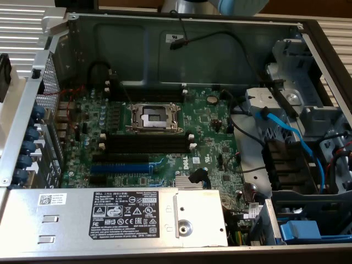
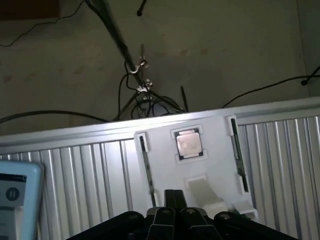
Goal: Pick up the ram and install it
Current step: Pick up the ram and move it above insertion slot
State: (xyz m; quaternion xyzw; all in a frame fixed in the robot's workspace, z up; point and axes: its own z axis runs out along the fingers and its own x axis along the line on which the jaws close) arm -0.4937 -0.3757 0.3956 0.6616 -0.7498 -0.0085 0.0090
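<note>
In the exterior view we start at the left with the ribbed table [image 1: 22, 22] and the open case [image 1: 137, 33] lying on it, blue clips [image 1: 30, 146] lined down its left wall. Next comes the power supply [image 1: 110, 212] along the near edge, with the green motherboard [image 1: 214, 124] behind it. On the board we see a blue slot [image 1: 121, 168], then the long black slots [image 1: 146, 144], the metal socket [image 1: 154, 116] just behind them, and a small finned heatsink [image 1: 190, 184]. Further right, a blue cable [image 1: 286, 132] crosses the drive bays [image 1: 308, 121]. A piece of the arm [image 1: 236, 4] shows at the top edge.

In the wrist view we see the gripper [image 2: 172, 196] with its jaws pressed together, hanging above a white holder [image 2: 215, 150] that lies on the ribbed table [image 2: 75, 175]. The ram [image 2: 146, 167], a thin dark stick, sits on edge in a groove of the holder, just beside the gripper but not touching it. A square chip [image 2: 189, 144] lies in the holder's middle, and a second stick [image 2: 237, 155] stands in a groove on the chip's other side. A screen device [image 2: 15, 192] sits on the table beside the holder. Beyond the table a stand [image 2: 120, 45] rises from the floor among cables [image 2: 150, 102].
</note>
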